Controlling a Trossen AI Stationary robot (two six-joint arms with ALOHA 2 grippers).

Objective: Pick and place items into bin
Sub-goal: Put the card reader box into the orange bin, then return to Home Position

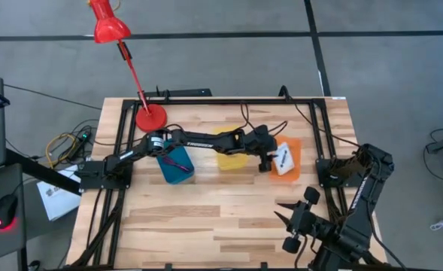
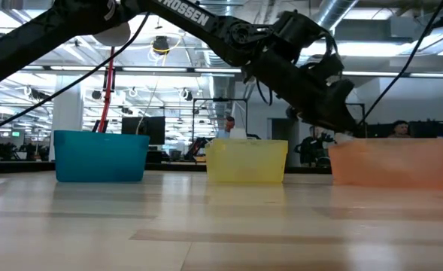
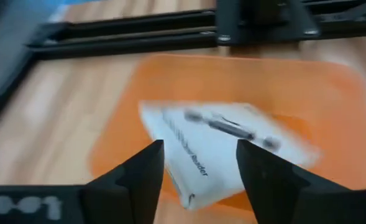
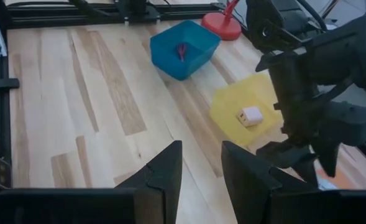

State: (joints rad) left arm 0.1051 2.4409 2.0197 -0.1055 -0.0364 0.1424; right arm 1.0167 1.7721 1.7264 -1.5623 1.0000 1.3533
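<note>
Three bins stand in a row on the wooden table: blue [image 1: 174,166], yellow [image 1: 232,153] and orange [image 1: 287,158]. The dark red looped cord [image 4: 181,50] lies in the blue bin. The pale pink cube [image 4: 251,116] lies in the yellow bin. The white card with a black mark [image 3: 220,149] lies in the orange bin. My left gripper [image 3: 200,174] is open just above the orange bin, over the card; it also shows in the high view [image 1: 268,161]. My right gripper [image 1: 280,211] is open and empty near the table's near right.
A red desk lamp's base [image 1: 150,117] stands at the table's far left, its head reaching beyond the far edge. A black frame rail [image 1: 206,102] runs around the table. Bare wood [image 1: 206,218] lies between the bins and the near edge.
</note>
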